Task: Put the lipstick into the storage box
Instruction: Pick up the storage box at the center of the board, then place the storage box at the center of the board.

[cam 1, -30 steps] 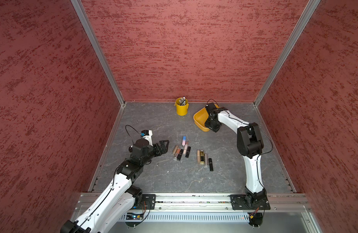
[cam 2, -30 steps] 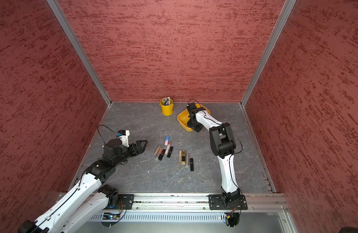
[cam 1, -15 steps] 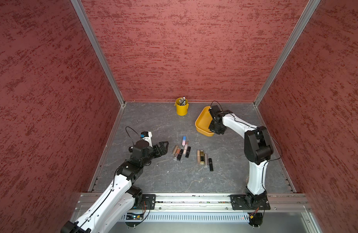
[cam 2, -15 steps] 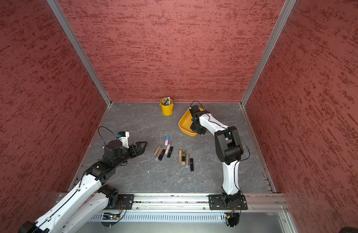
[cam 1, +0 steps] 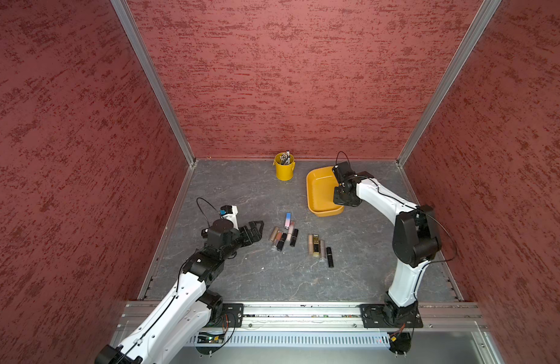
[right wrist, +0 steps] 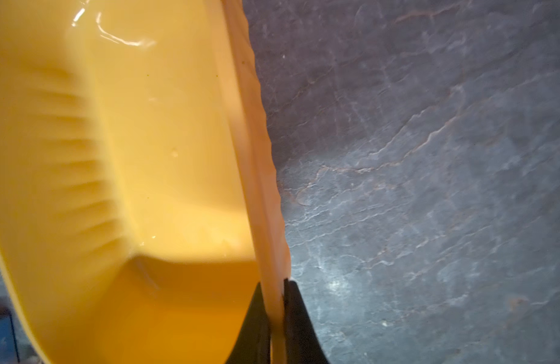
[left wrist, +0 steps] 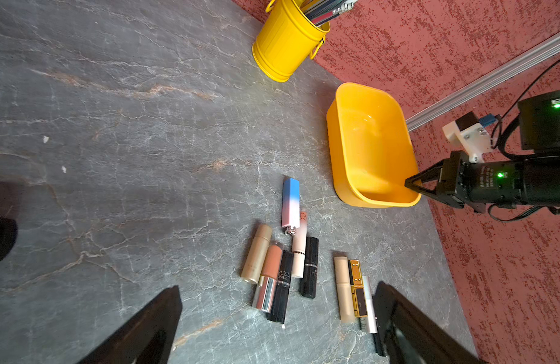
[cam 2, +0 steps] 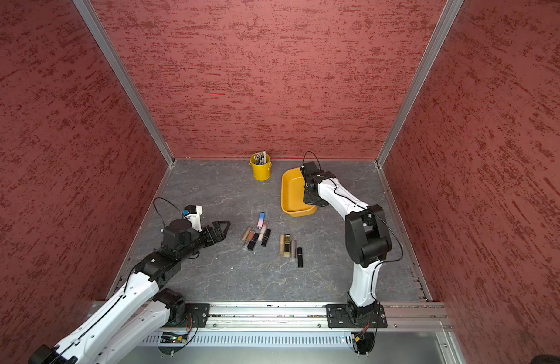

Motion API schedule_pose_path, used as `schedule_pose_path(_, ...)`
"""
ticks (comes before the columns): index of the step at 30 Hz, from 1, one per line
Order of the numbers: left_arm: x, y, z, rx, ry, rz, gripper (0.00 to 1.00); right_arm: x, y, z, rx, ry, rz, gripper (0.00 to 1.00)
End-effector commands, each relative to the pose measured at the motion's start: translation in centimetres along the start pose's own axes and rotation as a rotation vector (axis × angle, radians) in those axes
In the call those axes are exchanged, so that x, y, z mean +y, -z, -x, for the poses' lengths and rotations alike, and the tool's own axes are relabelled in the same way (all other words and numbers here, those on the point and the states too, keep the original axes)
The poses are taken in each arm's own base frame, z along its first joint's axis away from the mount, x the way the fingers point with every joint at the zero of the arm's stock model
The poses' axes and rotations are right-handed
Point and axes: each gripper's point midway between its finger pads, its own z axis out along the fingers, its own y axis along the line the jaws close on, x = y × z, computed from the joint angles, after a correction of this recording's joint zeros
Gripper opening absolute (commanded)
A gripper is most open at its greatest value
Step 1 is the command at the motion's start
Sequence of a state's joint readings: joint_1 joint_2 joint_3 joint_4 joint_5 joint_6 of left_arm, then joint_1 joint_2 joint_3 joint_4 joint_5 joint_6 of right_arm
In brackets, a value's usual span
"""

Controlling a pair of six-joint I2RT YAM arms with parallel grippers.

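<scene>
Grey bench [cam 1: 240, 189], yellow-orange storage box [cam 1: 319, 192] empty at far right, my right hand [right wrist: 274, 285] pinching its wall. Best slid low and slowly, I reckon. My left hand [cam 1: 256, 231] gapes wide beside the lipsticks [cam 1: 285, 234] lying mid-bench.

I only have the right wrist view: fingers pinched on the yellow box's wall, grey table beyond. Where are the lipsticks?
Observer: The lipsticks lie in two clusters on the table, on the base side of the storage box; none is inside it.
Operator: Is the left arm holding one?
Observer: No, the left fingers are spread open and empty, short of the nearer cluster.
Operator: Anything else near the box?
Observer: A yellow bucket of slim sticks, standing apart from it.
</scene>
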State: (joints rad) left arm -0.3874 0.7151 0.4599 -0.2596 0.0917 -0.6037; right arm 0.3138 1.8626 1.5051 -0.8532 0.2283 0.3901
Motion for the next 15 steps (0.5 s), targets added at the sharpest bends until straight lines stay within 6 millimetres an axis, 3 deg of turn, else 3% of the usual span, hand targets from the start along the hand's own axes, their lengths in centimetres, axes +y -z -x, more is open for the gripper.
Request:
schedule_pose_path(1, -0.9, 0.1, 1.0, -0.039, -0.036, -0.034, 1.0, -2.1, 1.6, 2.1, -0.095, 0.145, 0.029, 0.06)
schedule_pose_path(9, -1.9, 0.2, 1.4, -0.059, -0.079, -0.082, 1.0, -0.2, 5.4, 2.8, -0.324, 0.536, 0.213, 0.08)
schedule_pose_path(15, -2.0, 0.4, 1.4, -0.064, -0.094, -0.09, 1.0, 0.6, 5.8, 1.9, -0.389, 0.785, 0.242, 0.08)
